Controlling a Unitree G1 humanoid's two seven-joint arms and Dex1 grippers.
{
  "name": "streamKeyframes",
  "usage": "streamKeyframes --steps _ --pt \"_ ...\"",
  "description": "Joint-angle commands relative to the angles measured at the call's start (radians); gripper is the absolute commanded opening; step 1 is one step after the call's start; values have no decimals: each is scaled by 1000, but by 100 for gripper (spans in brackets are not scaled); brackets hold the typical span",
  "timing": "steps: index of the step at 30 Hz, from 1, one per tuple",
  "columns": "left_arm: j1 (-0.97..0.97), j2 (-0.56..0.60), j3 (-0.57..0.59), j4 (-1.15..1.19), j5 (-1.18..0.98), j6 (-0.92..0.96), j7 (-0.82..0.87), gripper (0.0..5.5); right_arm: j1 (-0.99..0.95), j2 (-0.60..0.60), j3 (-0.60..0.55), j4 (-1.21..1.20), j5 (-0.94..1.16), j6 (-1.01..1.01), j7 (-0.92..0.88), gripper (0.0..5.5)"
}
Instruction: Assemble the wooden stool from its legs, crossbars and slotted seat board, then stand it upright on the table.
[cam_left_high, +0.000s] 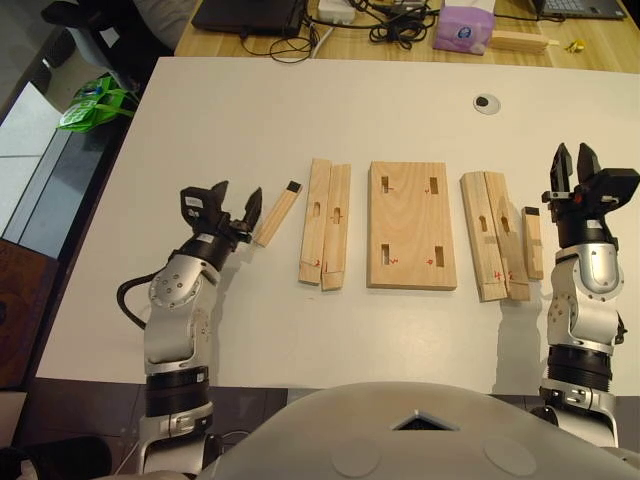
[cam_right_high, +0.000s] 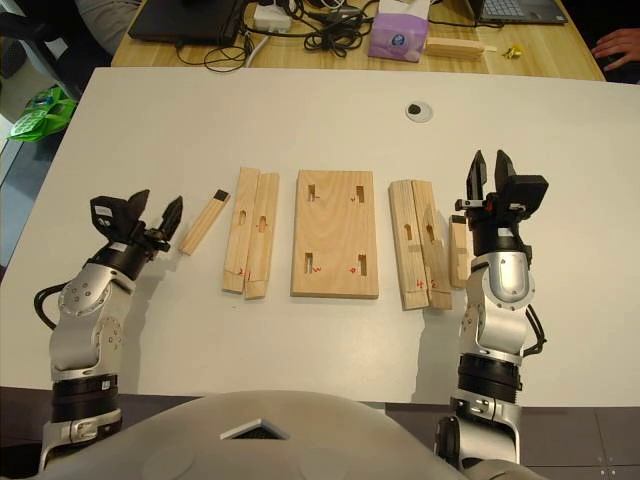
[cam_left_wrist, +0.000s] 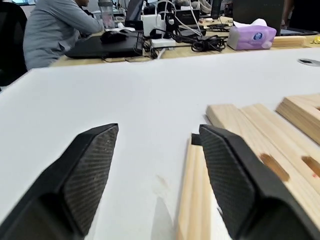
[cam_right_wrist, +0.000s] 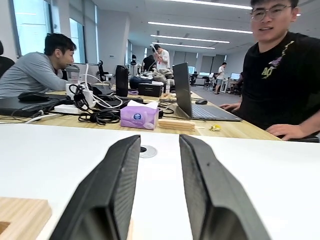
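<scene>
The slotted seat board (cam_left_high: 411, 225) lies flat at the middle of the white table (cam_left_high: 300, 110). Two slotted legs (cam_left_high: 326, 224) lie side by side to its left, two more legs (cam_left_high: 493, 247) to its right. A short crossbar (cam_left_high: 278, 214) lies left of the left legs, another crossbar (cam_left_high: 533, 242) right of the right legs. My left gripper (cam_left_high: 236, 207) is open, low over the table, its near finger just beside the left crossbar (cam_left_wrist: 196, 195). My right gripper (cam_left_high: 576, 165) is open, held level above the table beside the right crossbar, nothing between its fingers (cam_right_wrist: 112, 195).
A grey cable grommet (cam_left_high: 486, 102) sits in the table at the far right. Behind the table's far edge stands a wooden desk with a laptop (cam_left_high: 250, 14), cables, a purple tissue box (cam_left_high: 465, 30) and a spare wooden bar (cam_left_high: 518, 42). Bare table surrounds the parts.
</scene>
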Motion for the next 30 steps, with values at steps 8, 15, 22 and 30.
streamKeyframes --steps 8,15,22,30 --pt "103 94 -91 -16 37 143 -78 444 38 18 20 -49 -17 6 -18 141" --pt "99 74 -168 83 104 141 -63 444 20 23 32 -39 -26 5 -18 141" --pt "109 94 -152 167 104 133 -74 364 12 20 34 -38 -28 11 -25 141" --pt "116 94 -127 280 91 111 -98 246 1 20 34 -25 -32 12 -30 141"
